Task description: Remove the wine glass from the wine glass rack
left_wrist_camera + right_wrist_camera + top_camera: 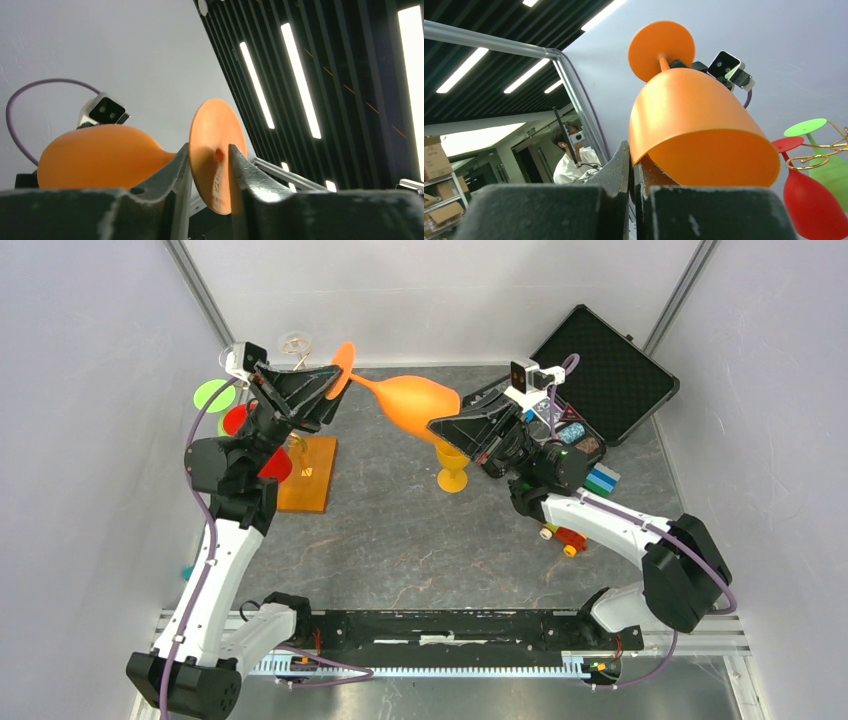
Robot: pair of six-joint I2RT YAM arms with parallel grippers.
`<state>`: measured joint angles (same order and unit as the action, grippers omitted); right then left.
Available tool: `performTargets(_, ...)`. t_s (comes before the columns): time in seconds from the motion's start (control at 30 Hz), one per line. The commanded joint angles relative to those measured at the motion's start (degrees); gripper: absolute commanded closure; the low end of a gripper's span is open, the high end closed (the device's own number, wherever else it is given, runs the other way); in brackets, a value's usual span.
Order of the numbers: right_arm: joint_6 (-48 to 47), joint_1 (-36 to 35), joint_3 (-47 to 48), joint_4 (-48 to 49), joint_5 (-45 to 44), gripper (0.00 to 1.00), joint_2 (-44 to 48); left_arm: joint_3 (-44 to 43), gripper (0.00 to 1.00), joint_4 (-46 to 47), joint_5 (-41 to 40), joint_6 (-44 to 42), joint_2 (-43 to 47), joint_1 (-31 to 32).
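Note:
An orange wine glass (410, 395) hangs level in the air between my two grippers, clear of the wine glass rack. My left gripper (338, 375) is opening around its round foot (216, 130), one finger at each face of the disc. My right gripper (440, 427) is shut on the rim of the bowl (694, 125), with the wall pinched between the fingers (624, 155). The rack's gold wire (295, 345) rises from an orange-brown wooden base (308, 475) under the left arm. A green glass (824, 167) and a red glass (806, 200) still hang on the wire.
A yellow glass (452, 465) stands upright on the table below the orange bowl. An open black case (605, 365) lies at the back right with small items beside it. A red and yellow toy (566, 537) lies near the right arm. White walls close in both sides.

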<state>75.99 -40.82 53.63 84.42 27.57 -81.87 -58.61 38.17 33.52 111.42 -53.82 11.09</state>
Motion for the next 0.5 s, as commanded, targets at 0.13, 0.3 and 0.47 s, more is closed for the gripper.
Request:
performTargets(0.13,-13.1,0.3,-0.5,-6.3,-2.6,1.0,6.6,-0.3,0.19,-1.7,4.0,-9.4,3.2,0.4)
performTargets(0.3,-27.5,0.3,3.4,-36.0,-9.6,1.0,13.1,-6.6,0.04,-21.5,10.4,-28.9,3.2,-1.3)
performTargets(0.47,-44.0,0.3,13.8,-69.3,-21.5,1.0,16.2,-15.3,0.0,-50.0,9.3,-57.4,3.4,-1.4)
